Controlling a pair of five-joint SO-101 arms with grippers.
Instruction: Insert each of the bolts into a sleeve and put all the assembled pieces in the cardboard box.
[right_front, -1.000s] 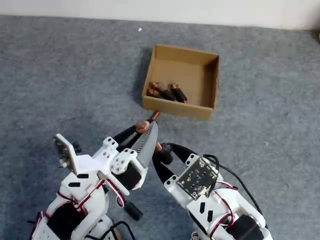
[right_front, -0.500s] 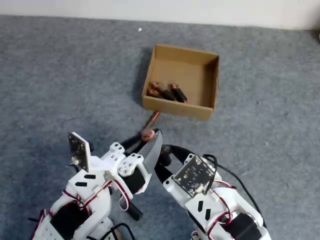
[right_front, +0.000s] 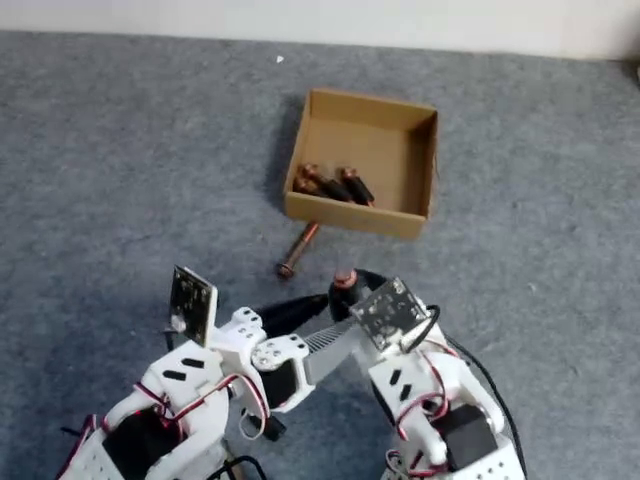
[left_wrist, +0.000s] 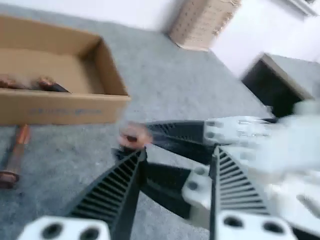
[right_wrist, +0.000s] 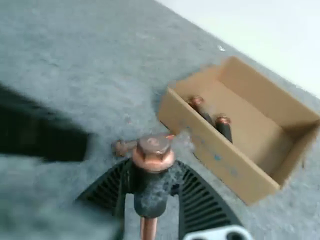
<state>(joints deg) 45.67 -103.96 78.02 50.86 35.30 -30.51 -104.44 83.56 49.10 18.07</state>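
The cardboard box (right_front: 418, 160) sits at the far middle, with several assembled pieces (right_front: 330, 185) along its near wall. One bare copper bolt (right_front: 298, 250) lies on the carpet just in front of the box, also seen as the bolt (left_wrist: 14, 157) and the bolt (right_wrist: 122, 146). My right gripper (right_front: 343, 297) is shut on a black sleeve with a copper bolt through it (right_wrist: 150, 167), held upright, head up. My left gripper (right_front: 335, 315) stands open right beside it, nothing between its fingers (left_wrist: 120, 185). Across it I see the right gripper (left_wrist: 175, 135) and the bolt head (left_wrist: 134, 136).
Grey carpet (right_front: 120, 150) covers the whole table, with wide free room to the left and right of the box. A pale wall edge (right_front: 300, 20) runs along the far side. The two arms stand close together at the near edge.
The left gripper let go of the bolt, which now sits in the right gripper's sleeve, and drew back toward the near edge. The right gripper turned its sleeve piece upright.
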